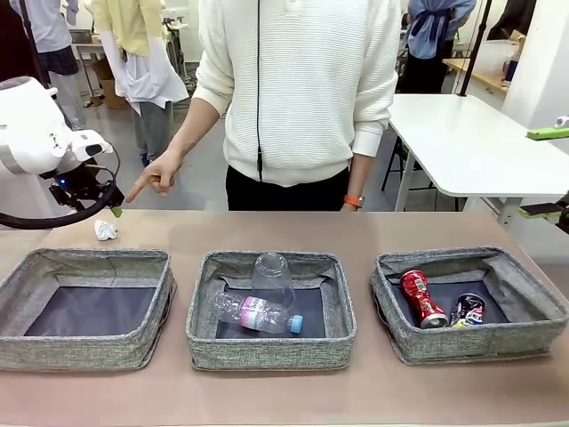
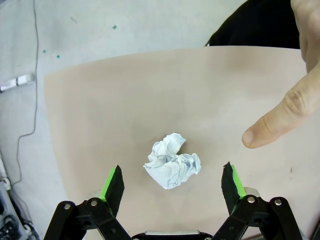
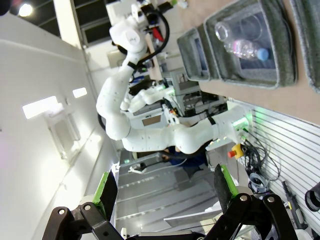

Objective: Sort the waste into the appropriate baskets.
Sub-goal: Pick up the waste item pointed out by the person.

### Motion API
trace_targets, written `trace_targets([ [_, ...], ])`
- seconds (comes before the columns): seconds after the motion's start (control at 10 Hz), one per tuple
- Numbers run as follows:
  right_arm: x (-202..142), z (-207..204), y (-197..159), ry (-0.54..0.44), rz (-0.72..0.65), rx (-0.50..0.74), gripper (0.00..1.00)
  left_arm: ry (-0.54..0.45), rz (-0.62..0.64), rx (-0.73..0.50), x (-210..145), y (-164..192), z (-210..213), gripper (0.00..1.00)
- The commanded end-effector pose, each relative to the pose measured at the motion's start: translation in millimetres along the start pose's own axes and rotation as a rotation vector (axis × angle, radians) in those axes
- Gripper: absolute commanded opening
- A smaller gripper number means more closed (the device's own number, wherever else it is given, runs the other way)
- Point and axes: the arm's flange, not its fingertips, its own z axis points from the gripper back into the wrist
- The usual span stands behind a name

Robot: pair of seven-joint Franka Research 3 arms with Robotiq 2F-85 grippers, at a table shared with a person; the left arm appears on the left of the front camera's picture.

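Observation:
A crumpled white paper wad [image 1: 106, 230] [image 2: 172, 161] lies on the table behind the left basket [image 1: 89, 267]. My left gripper [image 1: 112, 208] [image 2: 173, 181] hangs open just above it, one green pad on each side. The person's hand [image 1: 156, 177] points a finger [image 2: 265, 127] at the wad. In the middle basket [image 1: 206, 307] [image 3: 250, 77] lie a clear plastic cup [image 1: 272, 274] [image 3: 226, 30] and a clear bottle [image 1: 258, 313] [image 3: 245, 49] with a pink label and blue cap. The right basket [image 1: 533, 302] holds a red soda can [image 1: 422, 298] and a dark crushed can [image 1: 468, 310]. My right gripper [image 1: 544, 172] [image 3: 165, 186] is open and holds nothing, raised at the right edge.
The person stands at the far side of the tan table [image 1: 293, 227], behind the middle basket. A white table [image 1: 462, 142] stands at the back right. The left basket's dark bottom is bare.

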Motion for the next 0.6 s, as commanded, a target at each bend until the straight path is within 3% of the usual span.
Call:
trace_targets([
  [0.0,1.0,1.9,4.0,0.007,0.027,0.016,1.0,-0.013,0.0,-0.018,5.8,4.7,-1.2,1.0],
  [0.3,1.0,1.9,4.0,0.007,0.027,0.016,1.0,-0.02,0.009,-0.008,6.2,3.3,-3.1,1.0],
  [0.4,1.0,1.9,4.0,0.007,0.027,0.016,1.0,-0.018,0.009,0.007,6.5,3.8,-3.1,0.8],
  [0.5,1.0,1.9,4.0,0.007,0.027,0.016,1.0,-0.006,0.02,0.014,7.3,5.5,-3.8,0.47],
])
